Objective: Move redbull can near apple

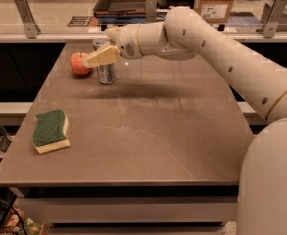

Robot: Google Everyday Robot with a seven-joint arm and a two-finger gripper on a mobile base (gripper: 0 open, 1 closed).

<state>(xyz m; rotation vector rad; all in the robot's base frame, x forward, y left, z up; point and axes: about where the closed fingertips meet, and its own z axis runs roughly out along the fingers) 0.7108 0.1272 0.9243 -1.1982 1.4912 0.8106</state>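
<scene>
Arm point(221, 58) reaches across to the left; gripper point(96, 56) low, pointing leftward

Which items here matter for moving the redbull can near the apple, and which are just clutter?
Job: redbull can; apple just left of it; gripper at the can's top.
Lying about: green sponge on the table, front left.

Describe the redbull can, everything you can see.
The redbull can is a slim silver-grey metal can, its print too small to read. It stands upright on the brown table near the far left corner, just right of the apple, seemingly with a narrow gap between them. The gripper is at its upper half and hides part of the front; the rim shows above it.
</scene>
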